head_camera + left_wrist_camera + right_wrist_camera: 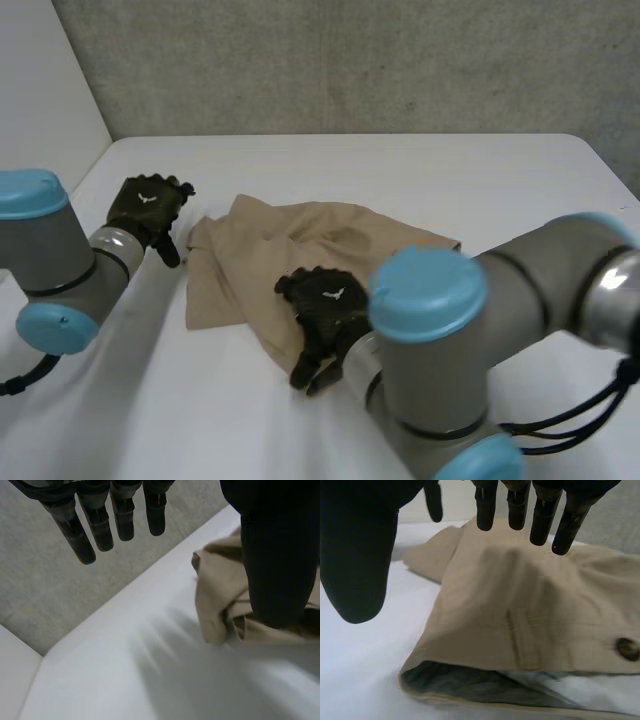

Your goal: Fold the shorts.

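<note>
Tan shorts (300, 250) lie crumpled at the table's middle, one part folded over another. My left hand (148, 208) hovers just left of the shorts' left edge, open, fingers (85, 545) straight and holding nothing; in the left wrist view the cloth's edge (215, 590) lies beside its thumb. My right hand (322, 310) is over the near part of the shorts, open. In the right wrist view its fingers (540, 520) stretch above the waistband (520, 645), whose button (626, 648) and dark inner lining show.
A white table (420, 180) carries the shorts, with a grey wall behind it. My right arm's big grey joint (440, 340) stands in front of the shorts' near right part.
</note>
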Robot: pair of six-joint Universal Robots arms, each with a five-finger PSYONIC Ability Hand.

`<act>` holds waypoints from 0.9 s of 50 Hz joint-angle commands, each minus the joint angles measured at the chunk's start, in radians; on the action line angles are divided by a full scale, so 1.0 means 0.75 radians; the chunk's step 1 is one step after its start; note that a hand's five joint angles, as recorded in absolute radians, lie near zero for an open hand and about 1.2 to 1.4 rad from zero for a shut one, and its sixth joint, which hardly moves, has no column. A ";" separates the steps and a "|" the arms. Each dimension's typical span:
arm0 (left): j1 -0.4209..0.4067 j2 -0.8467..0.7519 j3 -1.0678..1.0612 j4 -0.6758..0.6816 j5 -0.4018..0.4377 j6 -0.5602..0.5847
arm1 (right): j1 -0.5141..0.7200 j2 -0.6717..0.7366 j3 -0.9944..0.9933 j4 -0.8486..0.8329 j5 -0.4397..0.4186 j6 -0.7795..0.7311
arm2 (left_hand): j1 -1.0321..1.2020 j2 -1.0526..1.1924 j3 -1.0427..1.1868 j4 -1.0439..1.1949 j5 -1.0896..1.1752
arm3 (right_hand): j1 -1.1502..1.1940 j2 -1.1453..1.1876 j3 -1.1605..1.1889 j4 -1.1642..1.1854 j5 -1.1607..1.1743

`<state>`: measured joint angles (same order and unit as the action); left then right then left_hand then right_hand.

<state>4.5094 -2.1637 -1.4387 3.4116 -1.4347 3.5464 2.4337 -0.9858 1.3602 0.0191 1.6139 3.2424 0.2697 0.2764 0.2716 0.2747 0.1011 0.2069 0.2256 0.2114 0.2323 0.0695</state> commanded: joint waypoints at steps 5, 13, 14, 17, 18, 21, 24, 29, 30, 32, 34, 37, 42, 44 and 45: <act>-0.028 -0.032 0.028 0.004 -0.008 -0.035 | 0.062 0.165 -0.063 -0.083 0.096 -0.028 | 0.144 0.135 0.142 0.138 0.136 | -0.043 -0.068 -0.049 -0.077 -0.093; -0.036 -0.030 0.032 0.004 -0.010 -0.069 | 0.066 0.224 -0.063 -0.166 0.169 -0.130 | 0.144 0.135 0.142 0.138 0.136 | 0.286 0.261 0.280 0.252 0.236; -0.042 -0.030 0.032 0.004 -0.012 -0.077 | 0.066 0.226 -0.063 -0.177 0.188 -0.149 | 0.148 0.139 0.146 0.142 0.140 | 0.415 0.391 0.409 0.382 0.366; -0.048 -0.030 0.030 0.000 -0.014 -0.082 | 0.064 0.222 -0.057 -0.219 0.271 -0.218 | 0.148 0.139 0.146 0.142 0.140 | 1.300 1.275 1.294 1.266 1.250; -0.051 -0.028 0.024 0.000 -0.014 -0.084 | 0.062 0.214 -0.049 -0.240 0.298 -0.228 | 0.152 0.143 0.150 0.145 0.144 | 1.583 1.558 1.577 1.549 1.533; -0.051 -0.020 0.016 0.000 -0.014 -0.084 | 0.048 0.177 -0.034 -0.291 0.341 -0.257 | 0.156 0.147 0.154 0.149 0.148 | 1.586 1.561 1.580 1.552 1.536; -0.057 -0.013 0.008 -0.002 -0.016 -0.086 | 0.048 0.128 -0.020 -0.289 0.343 -0.271 | 0.156 0.147 0.153 0.149 0.148 | 1.586 1.561 1.580 1.552 1.536; -0.081 0.003 0.004 -0.014 -0.018 -0.088 | -0.058 0.030 0.060 -0.283 0.325 -0.420 | 0.156 0.147 0.154 0.149 0.148 | 1.586 1.561 1.580 1.552 1.536; -0.083 0.003 0.004 -0.020 -0.018 -0.088 | -0.083 0.022 0.070 -0.281 0.323 -0.447 | 0.152 0.143 0.150 0.146 0.144 | 1.586 1.561 1.580 1.552 1.536; -0.087 0.013 0.002 -0.051 -0.018 -0.092 | -0.142 -0.005 0.103 -0.285 0.309 -0.543 | 0.152 0.143 0.150 0.145 0.144 | 1.586 1.561 1.580 1.552 1.536; -0.095 0.023 0.002 -0.090 -0.016 -0.104 | -0.185 -0.029 0.119 -0.281 0.290 -0.671 | 0.152 0.143 0.150 0.145 0.144 | 1.586 1.561 1.580 1.552 1.536; -0.116 0.026 0.002 -0.141 -0.012 -0.122 | -0.240 -0.052 0.140 -0.283 0.280 -0.784 | 0.156 0.147 0.154 0.149 0.148 | 1.586 1.561 1.580 1.552 1.536; -0.142 0.028 0.002 -0.213 -0.004 -0.149 | -0.383 -0.093 0.170 -0.281 0.274 -0.826 | 0.160 0.151 0.157 0.153 0.152 | 1.586 1.561 1.580 1.552 1.536; -0.167 0.024 0.004 -0.217 -0.006 -0.165 | -0.406 -0.097 0.193 -0.283 0.256 -0.834 | 0.168 0.159 0.165 0.161 0.160 | 1.586 1.561 1.580 1.552 1.536; -0.177 0.019 0.008 -0.217 -0.006 -0.167 | -0.406 -0.097 0.203 -0.283 0.247 -0.836 | 0.179 0.170 0.177 0.173 0.172 | 1.586 1.561 1.580 1.552 1.536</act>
<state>4.4111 -2.1434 -1.4376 3.2775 -1.4411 3.4436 2.1871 -1.0431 1.4812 -0.1931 1.8207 2.6302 0.3058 0.3191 0.3166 0.3184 0.1458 0.9722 1.1712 1.1785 1.1886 0.9700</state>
